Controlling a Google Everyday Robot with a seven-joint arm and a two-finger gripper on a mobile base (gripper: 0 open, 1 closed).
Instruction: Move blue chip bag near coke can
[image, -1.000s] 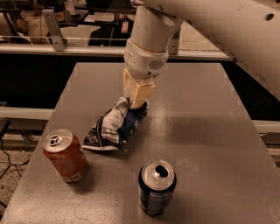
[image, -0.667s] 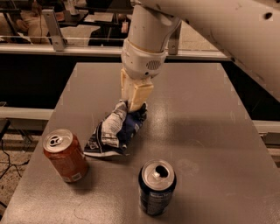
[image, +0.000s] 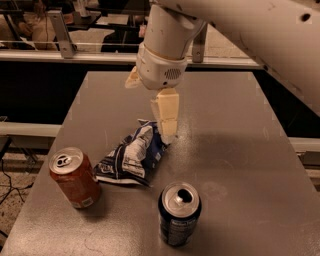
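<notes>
Blue chip bag (image: 131, 160) flat on grey table (image: 240, 150), left of centre, crumpled, white patches up. Long axis diagonal: runs from lower-left end, towards the near-left corner, to upper-right end, towards table middle. Lower-left end just beside coke can (image: 74, 177); touching or a thin gap, can't tell. Coke can upright nr front-left edge, silver top w/ opened tab hole. Upper-right end of bag sits right under gripper (image: 168, 135), which hangs down from the big white arm over mid-table, cream tip above the bag's top corner, clear of it. Grip state: open, bag let go. Dark blue can (image: 179, 214) upright at front centre, to the right of and nearer than the bag, apart from it, top also open. Metal railing (image: 60, 30) behind table, far side.
</notes>
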